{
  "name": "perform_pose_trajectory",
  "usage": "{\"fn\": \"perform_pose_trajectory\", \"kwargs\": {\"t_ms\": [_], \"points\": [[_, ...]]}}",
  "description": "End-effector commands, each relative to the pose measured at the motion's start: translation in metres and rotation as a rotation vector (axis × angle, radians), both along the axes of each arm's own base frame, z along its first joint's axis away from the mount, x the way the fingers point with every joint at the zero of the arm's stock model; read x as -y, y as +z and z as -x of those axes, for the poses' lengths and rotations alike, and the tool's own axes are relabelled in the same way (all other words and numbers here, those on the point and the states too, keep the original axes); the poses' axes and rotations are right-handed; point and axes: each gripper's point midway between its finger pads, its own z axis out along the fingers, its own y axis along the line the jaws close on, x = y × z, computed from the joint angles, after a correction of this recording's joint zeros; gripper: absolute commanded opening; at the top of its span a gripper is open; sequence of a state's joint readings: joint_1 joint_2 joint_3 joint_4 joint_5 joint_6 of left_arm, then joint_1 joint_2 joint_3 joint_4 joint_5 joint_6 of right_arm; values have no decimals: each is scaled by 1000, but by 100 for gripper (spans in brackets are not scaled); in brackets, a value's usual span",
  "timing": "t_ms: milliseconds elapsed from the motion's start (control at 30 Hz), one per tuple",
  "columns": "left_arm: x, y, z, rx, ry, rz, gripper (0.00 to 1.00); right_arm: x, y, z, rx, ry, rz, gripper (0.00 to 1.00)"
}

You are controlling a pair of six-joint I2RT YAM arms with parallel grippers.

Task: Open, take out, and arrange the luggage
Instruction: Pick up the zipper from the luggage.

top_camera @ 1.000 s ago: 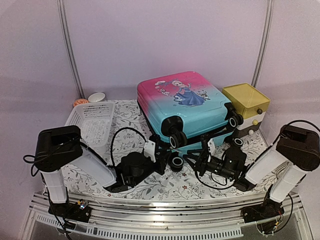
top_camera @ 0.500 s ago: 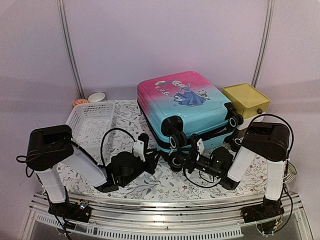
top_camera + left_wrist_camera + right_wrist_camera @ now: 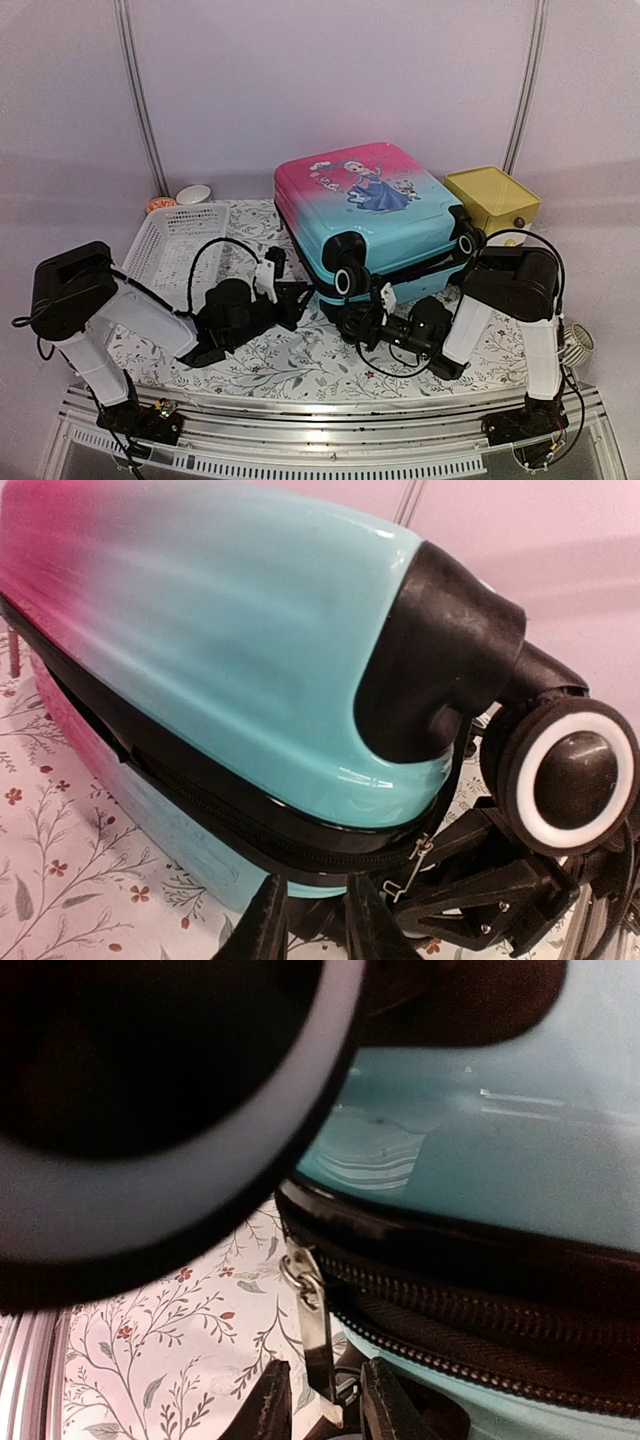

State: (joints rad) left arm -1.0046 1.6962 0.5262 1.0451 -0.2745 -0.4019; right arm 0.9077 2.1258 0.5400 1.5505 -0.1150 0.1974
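Pink-to-turquoise luggage (image 3: 375,215) lies flat at the rear of the desk (image 3: 290,370), right of centre, with its wheels toward the arms. The right pincer (image 3: 325,1405) stands slightly open, with fingers on either side of the hanging zipper pull (image 3: 318,1345) and not clamped on it. The left pincer (image 3: 315,925) is slightly open and empty, just below the zipper band (image 3: 200,800). Recommended: close squarely on the pull's flat tab, then draw along the band, not outward. Brace the shell with the left.

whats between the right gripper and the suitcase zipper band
A metal zipper pull hangs from the zipper band of the luggage, down between the fingers of the right gripper. The right wrist view shows this.
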Motion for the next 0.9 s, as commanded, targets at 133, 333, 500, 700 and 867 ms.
{"fn": "perform_pose_trajectory", "kwargs": {"t_ms": [133,333,500,700,867], "points": [[13,17,-1,5,-85,1,22,-5,73,-8,209,-29,-242,22],[20,20,0,8,-114,-14,21,-4,88,-2,254,-39,-246,2],[26,24,1,22,-142,-30,21,3,91,8,271,-62,-225,1],[38,31,-1,33,-169,-53,21,4,99,26,359,-97,-170,1],[45,38,-2,35,-191,-61,20,0,99,28,417,-125,-130,1]]}}
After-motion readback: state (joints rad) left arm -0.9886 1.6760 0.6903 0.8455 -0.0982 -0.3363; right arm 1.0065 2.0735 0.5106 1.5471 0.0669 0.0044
